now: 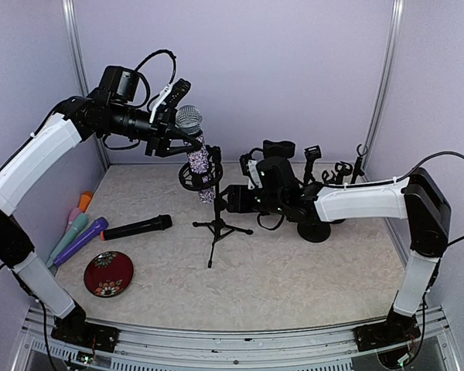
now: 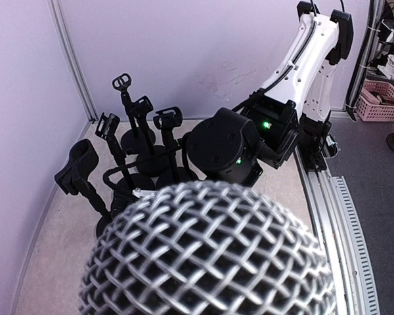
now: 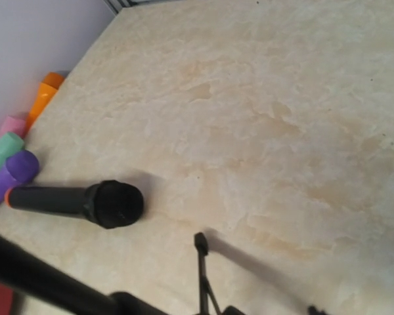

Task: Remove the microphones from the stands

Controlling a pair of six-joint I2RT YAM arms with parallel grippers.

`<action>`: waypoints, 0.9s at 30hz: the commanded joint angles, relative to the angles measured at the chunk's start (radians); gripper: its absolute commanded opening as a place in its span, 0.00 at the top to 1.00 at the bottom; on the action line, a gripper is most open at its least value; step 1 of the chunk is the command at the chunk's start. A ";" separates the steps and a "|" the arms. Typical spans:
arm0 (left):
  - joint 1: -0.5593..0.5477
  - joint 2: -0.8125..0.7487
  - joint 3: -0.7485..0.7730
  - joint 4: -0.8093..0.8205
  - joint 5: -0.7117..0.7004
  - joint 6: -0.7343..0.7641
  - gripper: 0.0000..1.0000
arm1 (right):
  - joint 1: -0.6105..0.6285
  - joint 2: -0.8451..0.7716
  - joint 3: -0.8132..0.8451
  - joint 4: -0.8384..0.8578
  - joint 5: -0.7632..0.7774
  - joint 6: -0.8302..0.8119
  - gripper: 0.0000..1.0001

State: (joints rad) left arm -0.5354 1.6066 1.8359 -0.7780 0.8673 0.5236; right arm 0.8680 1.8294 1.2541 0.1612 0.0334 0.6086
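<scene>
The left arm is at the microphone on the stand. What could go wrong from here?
1. The microphone sits in the ring mount; pulling it may lift or tip the thin-legged tripod stand, since I cannot confirm that the right tool holds the pole.
2. The left tool is just below the mesh head; a weak hold there might slip.
3. A falling stand could hit the black microphone lying beside it.

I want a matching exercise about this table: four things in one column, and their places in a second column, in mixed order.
1 glitter microphone
2 black microphone
3 red dish
4 purple microphone

a lying beside the green microphone
b held in the tripod stand
c lying alone, left of that stand
d nearest the front edge, at left

Pairs: 1-b, 2-c, 3-d, 4-a
</scene>
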 commanded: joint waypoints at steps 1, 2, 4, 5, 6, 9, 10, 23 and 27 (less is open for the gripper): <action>-0.005 -0.031 0.032 -0.025 0.035 0.046 0.62 | 0.004 0.023 0.048 -0.005 0.056 -0.075 0.29; -0.005 -0.037 0.033 -0.028 0.033 0.047 0.62 | 0.007 0.025 0.052 -0.004 0.065 -0.095 0.28; -0.005 -0.048 0.034 -0.029 0.031 0.046 0.61 | 0.011 0.033 0.063 -0.001 0.064 -0.135 0.28; -0.005 -0.051 0.034 -0.029 0.031 0.044 0.61 | 0.014 0.036 0.065 0.004 0.065 -0.158 0.28; -0.006 -0.054 0.034 -0.030 0.031 0.042 0.61 | 0.018 0.038 0.066 0.011 0.066 -0.185 0.27; -0.005 -0.059 0.030 -0.041 0.034 0.048 0.60 | 0.027 0.058 0.077 0.027 0.087 -0.233 0.26; -0.005 -0.061 0.026 -0.043 0.039 0.049 0.60 | 0.032 0.066 0.084 0.027 0.096 -0.246 0.25; -0.005 -0.075 0.026 -0.042 0.068 0.036 0.58 | 0.068 0.147 0.129 0.144 0.099 -0.416 0.20; -0.006 -0.079 0.021 -0.053 0.077 0.046 0.58 | 0.076 0.178 0.161 0.155 0.084 -0.456 0.22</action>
State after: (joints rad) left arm -0.5358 1.5696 1.8362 -0.8631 0.8864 0.5579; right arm 0.9108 1.9678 1.3712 0.2607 0.1436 0.2207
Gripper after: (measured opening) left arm 0.424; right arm 0.786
